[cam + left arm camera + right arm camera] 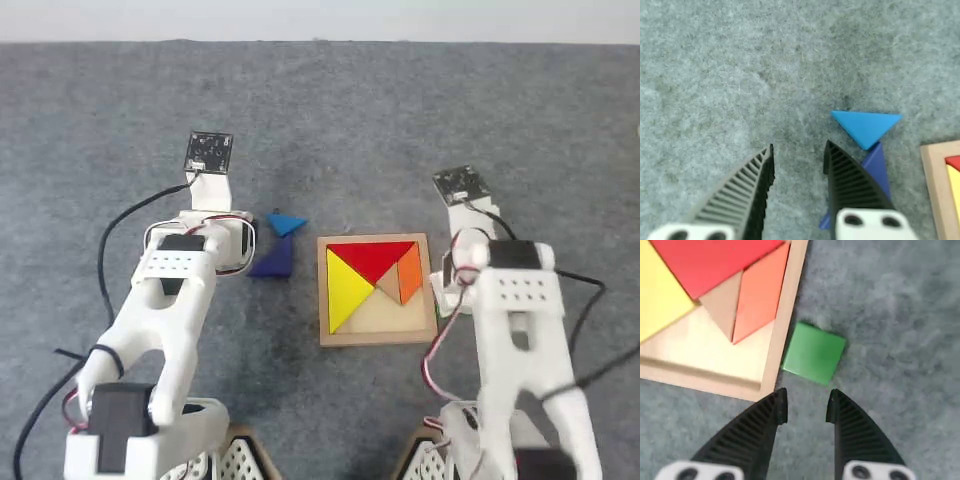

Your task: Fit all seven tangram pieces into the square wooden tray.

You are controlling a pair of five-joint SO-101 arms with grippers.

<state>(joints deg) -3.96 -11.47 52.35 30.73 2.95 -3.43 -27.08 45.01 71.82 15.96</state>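
Left end effector (799, 147) parted, beside light-blue triangle (866, 126)

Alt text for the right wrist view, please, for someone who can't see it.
The open right hand hangs over grey carpet, just short of a green square lying beside the tray's outer edge. Inside the tray sit red, orange, yellow and tan pieces, with bare wood left.

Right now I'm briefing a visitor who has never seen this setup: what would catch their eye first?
The square wooden tray mid-table, partly filled with a red triangle, a yellow triangle and an orange piece. Next, a light blue triangle and a dark blue piece lie beside the left end effector; a green square sits just outside the tray, before the right end effector.
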